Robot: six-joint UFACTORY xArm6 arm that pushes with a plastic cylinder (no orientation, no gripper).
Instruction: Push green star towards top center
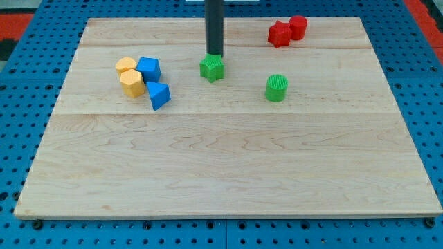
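Nearest the view's bottom lies the bare front edge of the wooden board (228, 207), which rests on a blue perforated surface (14, 138). At the view's left, in the board's upper half, four blocks sit in a tight cluster: a yellow block (125, 66) and a yellow hexagonal block (132, 83) touch one another, a blue block (149, 68) sits just beside them on their right, and a blue wedge-like block (159, 95) lies just below that one. Near the centre, in the upper part of the board, stands the green star (212, 68). My tip (214, 55) touches the star's top edge, on its side toward the view's top, and the dark rod rises straight up from there out of the picture. I carry no fingers, so nothing is spread or pinched; the rod's end simply meets the star. To the star's right and a little lower, well apart from it, stands a green cylinder (276, 88). At the view's upper right, a red star-like block (279, 33) and a red cylinder (297, 27) touch each other.
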